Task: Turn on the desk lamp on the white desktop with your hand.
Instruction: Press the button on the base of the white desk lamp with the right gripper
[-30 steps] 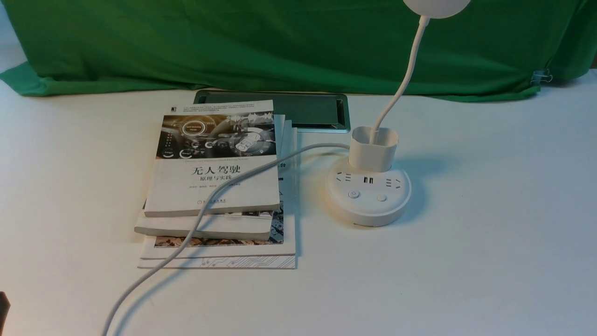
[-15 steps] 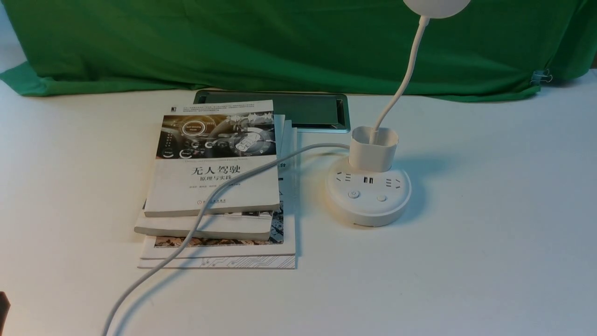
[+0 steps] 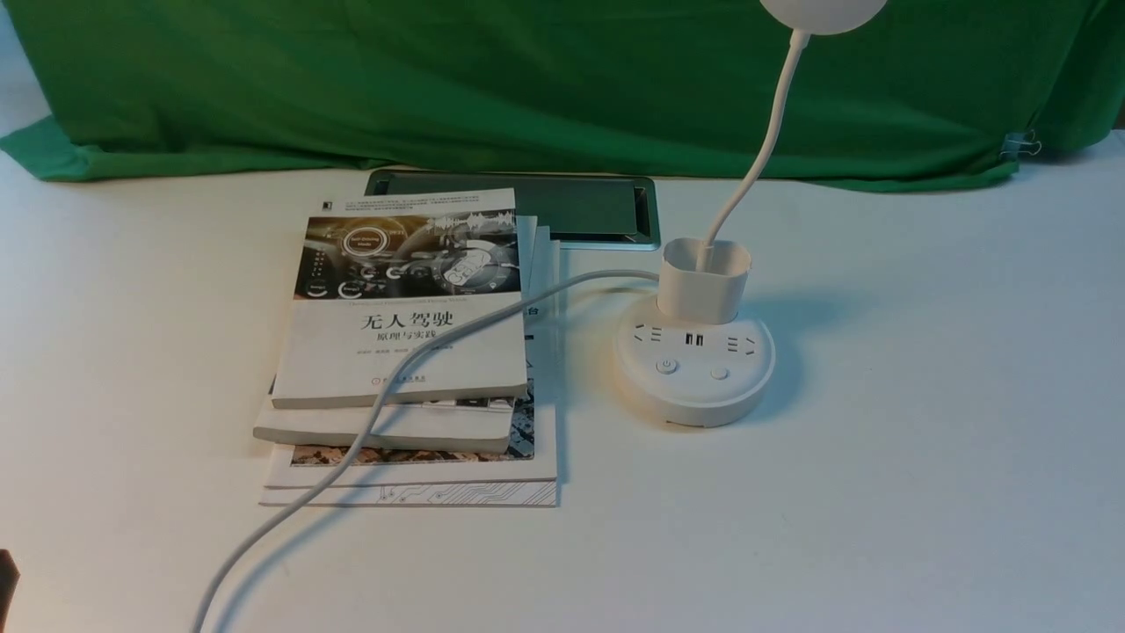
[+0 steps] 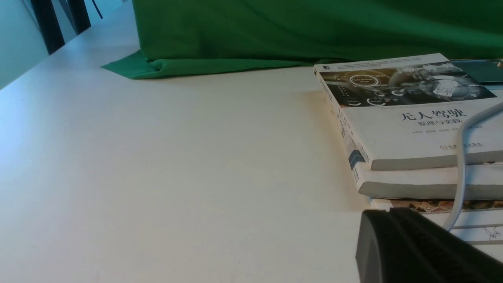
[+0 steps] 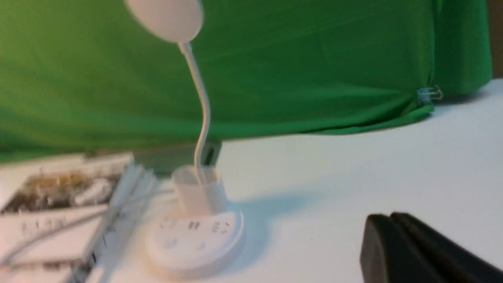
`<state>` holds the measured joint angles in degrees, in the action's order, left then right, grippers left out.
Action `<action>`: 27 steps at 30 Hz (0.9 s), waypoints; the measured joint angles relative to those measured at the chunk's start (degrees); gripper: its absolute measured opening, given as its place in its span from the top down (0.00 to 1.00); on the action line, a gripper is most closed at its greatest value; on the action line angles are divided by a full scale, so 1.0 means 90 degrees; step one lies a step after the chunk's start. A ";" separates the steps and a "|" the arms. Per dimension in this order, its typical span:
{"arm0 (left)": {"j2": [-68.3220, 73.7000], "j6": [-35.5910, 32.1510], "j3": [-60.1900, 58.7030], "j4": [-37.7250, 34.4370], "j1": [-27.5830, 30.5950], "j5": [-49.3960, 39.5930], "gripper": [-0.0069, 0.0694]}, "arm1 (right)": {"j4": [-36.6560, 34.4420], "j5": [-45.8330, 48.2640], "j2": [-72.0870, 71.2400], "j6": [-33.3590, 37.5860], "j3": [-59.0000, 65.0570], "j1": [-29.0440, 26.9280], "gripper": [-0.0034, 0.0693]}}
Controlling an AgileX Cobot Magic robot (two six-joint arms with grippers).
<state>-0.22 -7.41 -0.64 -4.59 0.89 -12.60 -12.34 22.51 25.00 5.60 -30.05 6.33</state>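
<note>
The white desk lamp [image 3: 694, 369] stands on the white desktop [image 3: 923, 440], right of the books. Its round base shows sockets, USB ports and two buttons [image 3: 667, 366]; a cup holder and thin gooseneck rise to the round head [image 3: 822, 13] at the top edge. The lamp looks unlit. In the right wrist view the lamp [image 5: 196, 239] is blurred, and my right gripper [image 5: 387, 218] is shut and empty, apart from it. My left gripper [image 4: 387, 212] is shut and empty, low by the book stack; only a dark sliver [image 3: 5, 580] of it shows in the front view.
A stack of books [image 3: 409, 352] lies left of the lamp, with the lamp's white cable [image 3: 369, 413] running across it toward the front edge. A grey tray [image 3: 562, 207] sits behind. Green cloth [image 3: 527, 79] covers the back, held by a clip [image 3: 1019, 143].
</note>
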 joint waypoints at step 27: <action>0.0000 0.0000 0.0000 0.0000 0.0000 0.0000 0.88 | 0.0962 0.3522 0.7771 0.1826 -0.5304 0.2535 0.91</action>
<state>-0.22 -7.41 -0.64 -4.59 0.89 -12.60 -3.68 54.20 94.94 22.03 -77.79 29.15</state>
